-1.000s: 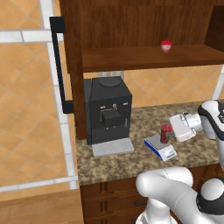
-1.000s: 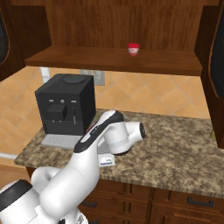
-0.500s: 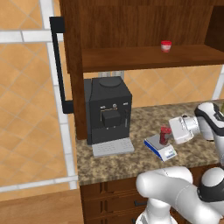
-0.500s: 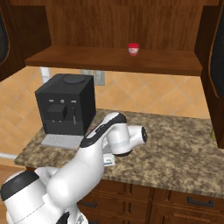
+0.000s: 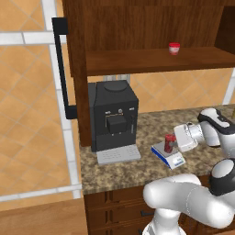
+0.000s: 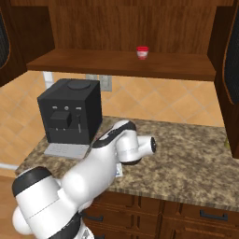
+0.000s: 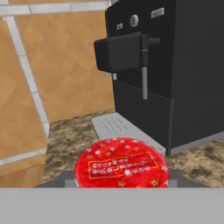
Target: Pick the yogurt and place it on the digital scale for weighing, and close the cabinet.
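The yogurt (image 5: 170,143), a small dark red cup, stands upright on the digital scale (image 5: 169,157), a flat blue and white slab on the granite counter right of the coffee machine. My gripper (image 5: 174,141) reaches in from the right and is shut on the yogurt. In the hand view the yogurt's red lid (image 7: 121,164) sits right below the camera, and my fingers show on either side of it. The dark brown cabinet (image 5: 75,69) above the counter stands open, its left door swung out with the black bar handle (image 5: 62,69) facing the room.
A black coffee machine (image 5: 112,117) with a grey tray (image 5: 118,155) stands left of the scale. A small white cup with a red top (image 5: 174,47) sits on the cabinet shelf. The cabinet's right door (image 6: 228,70) is also swung open. Bare counter lies to the right (image 6: 186,154).
My gripper has moved the yogurt slightly down and to the left, settling it onto the scale. The cabinet doors and the cup on the shelf have not moved.
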Motion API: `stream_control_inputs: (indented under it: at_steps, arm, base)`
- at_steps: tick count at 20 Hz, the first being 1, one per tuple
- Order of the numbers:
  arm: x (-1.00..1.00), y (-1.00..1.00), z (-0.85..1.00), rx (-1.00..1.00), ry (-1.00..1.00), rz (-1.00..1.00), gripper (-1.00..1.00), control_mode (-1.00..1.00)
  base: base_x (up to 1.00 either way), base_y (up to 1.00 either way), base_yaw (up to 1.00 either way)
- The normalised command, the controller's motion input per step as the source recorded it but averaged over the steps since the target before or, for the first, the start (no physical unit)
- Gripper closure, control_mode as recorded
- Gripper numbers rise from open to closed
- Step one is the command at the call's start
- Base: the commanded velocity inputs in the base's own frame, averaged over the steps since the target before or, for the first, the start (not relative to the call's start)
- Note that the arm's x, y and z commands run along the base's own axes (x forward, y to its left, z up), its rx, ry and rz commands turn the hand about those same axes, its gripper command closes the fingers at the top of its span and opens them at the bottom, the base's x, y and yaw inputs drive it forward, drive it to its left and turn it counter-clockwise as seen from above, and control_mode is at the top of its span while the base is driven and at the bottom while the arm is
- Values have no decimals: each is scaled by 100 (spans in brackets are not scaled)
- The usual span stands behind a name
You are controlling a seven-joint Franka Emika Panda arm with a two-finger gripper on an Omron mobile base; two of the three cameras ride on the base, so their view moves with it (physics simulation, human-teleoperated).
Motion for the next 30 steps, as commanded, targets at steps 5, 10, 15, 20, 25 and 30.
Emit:
stream_control_inputs:
  at_steps: [5,10,15,20,25,30]
  arm:
    - [28,-8,-24,0,0,0,100,-100]
    - [23,-11,-26,0,0,0,100,-100]
    - [27,-10,-21,0,-2,1,100,-100]
    - [15,-1,-22,0,-6,1,100,-100]
    - [-6,0,-13,0,-15,4,100,-100]
    - [0,0,-7,0,-5,0,100,-100]
  base:
    - [0,0,0]
    - [0,0,0]
    - [0,0,0]
    - [0,0,0]
    - [0,0,0]
    - [0,0,0]
